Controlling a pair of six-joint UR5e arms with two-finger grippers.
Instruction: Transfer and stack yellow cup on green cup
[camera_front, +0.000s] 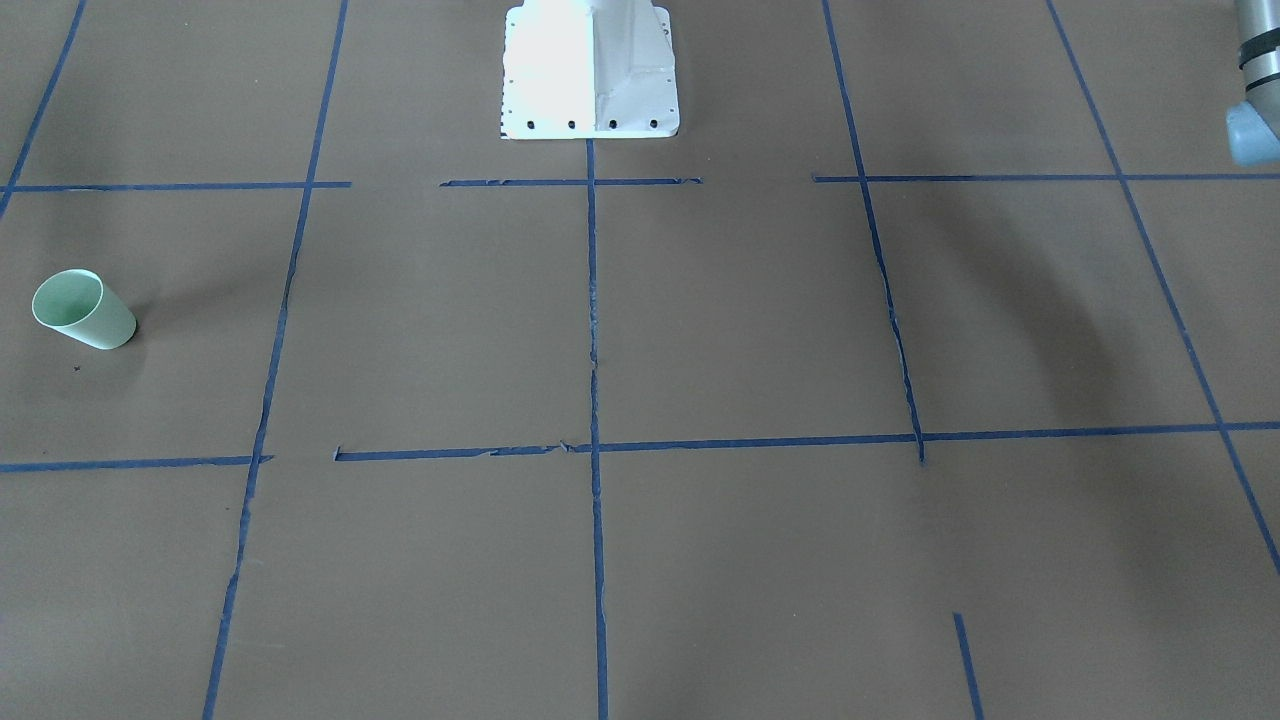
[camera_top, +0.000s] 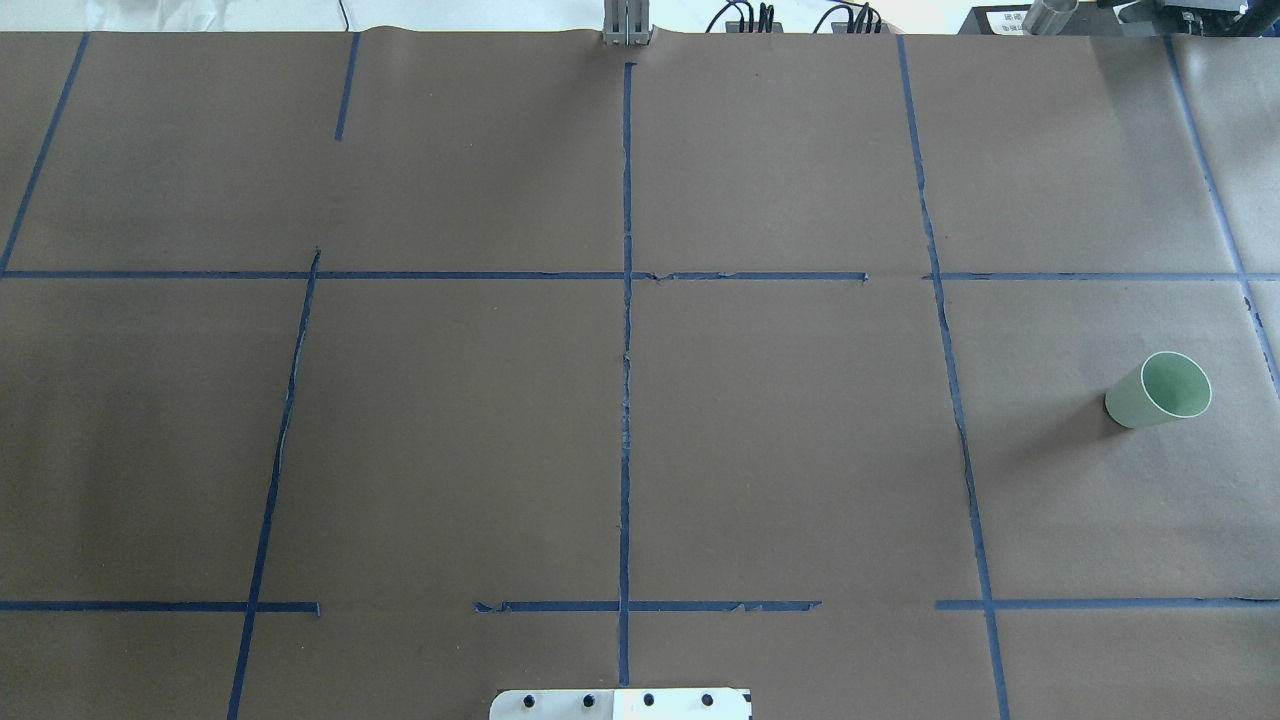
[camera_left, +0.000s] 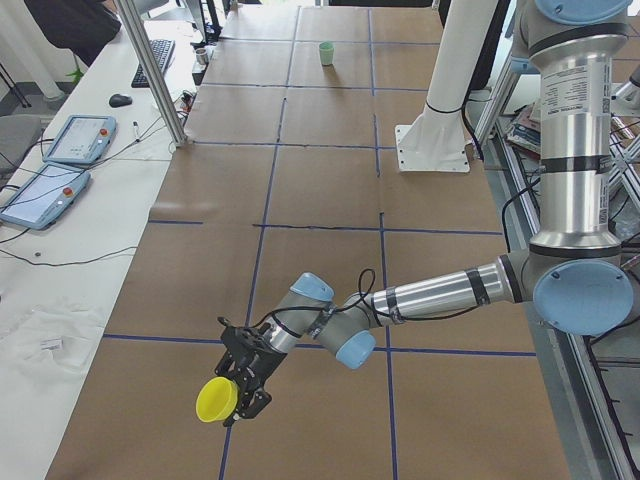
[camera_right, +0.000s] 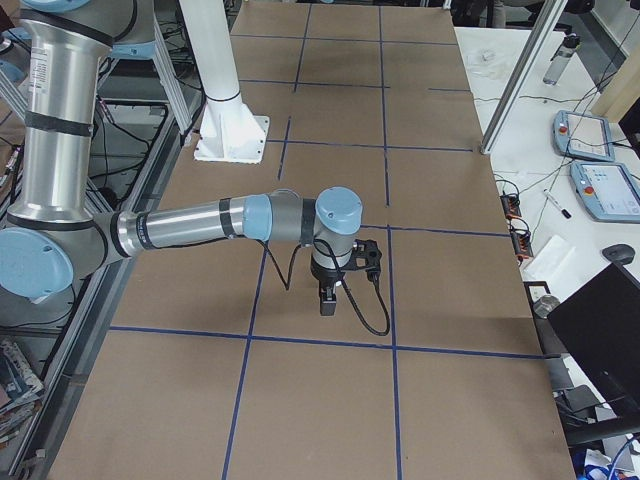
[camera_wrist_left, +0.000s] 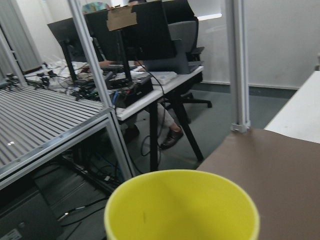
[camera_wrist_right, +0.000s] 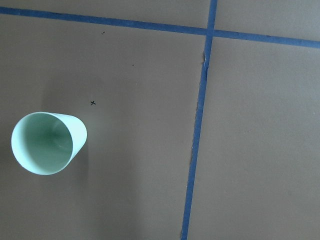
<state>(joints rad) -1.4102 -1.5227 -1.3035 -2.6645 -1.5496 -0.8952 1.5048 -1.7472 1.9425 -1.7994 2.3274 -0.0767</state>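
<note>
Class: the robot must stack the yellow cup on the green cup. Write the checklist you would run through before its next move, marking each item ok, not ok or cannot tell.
1. Green cup standing upright, mouth up: ok.
2. Green cup empty inside, as seen in the right wrist view: ok.
3. Yellow cup at the left gripper: ok. Whether the grip is firm: cannot tell.
4. Yellow cup upright for stacking: not ok, its mouth points sideways.
5. Yellow cup over the green cup: not ok, they are at opposite ends of the table.
6. Right gripper open or shut: cannot tell.
</note>
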